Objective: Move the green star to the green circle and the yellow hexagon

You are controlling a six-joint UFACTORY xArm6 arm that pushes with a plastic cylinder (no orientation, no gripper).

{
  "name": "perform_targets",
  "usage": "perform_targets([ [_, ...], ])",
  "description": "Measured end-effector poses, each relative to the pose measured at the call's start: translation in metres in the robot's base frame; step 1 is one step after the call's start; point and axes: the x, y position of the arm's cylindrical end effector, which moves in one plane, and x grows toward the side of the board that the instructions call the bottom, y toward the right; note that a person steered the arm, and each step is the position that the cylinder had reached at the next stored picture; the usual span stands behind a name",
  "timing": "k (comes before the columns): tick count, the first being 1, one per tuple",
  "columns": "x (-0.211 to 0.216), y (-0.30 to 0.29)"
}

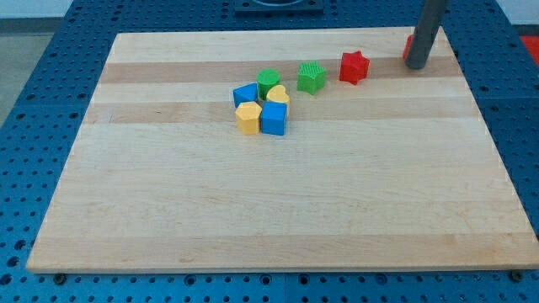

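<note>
The green star (311, 77) lies on the wooden board in the upper middle. The green circle (269, 82) sits to its left, a small gap between them. The yellow hexagon (248, 118) lies lower left of the circle, at the bottom left of a tight cluster. My tip (416, 65) stands near the board's top right corner, far to the right of the green star, touching or just beside a red block (407, 46) that the rod mostly hides.
The cluster also holds a blue block (244, 94), a yellow heart (278, 95) and a blue cube (274, 119). A red star (354, 67) lies between the green star and my tip. The wooden board (253, 210) lies on a blue pegboard table.
</note>
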Motion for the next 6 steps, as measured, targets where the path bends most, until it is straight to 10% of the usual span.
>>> perform_targets([
  [6, -0.027, -0.009],
])
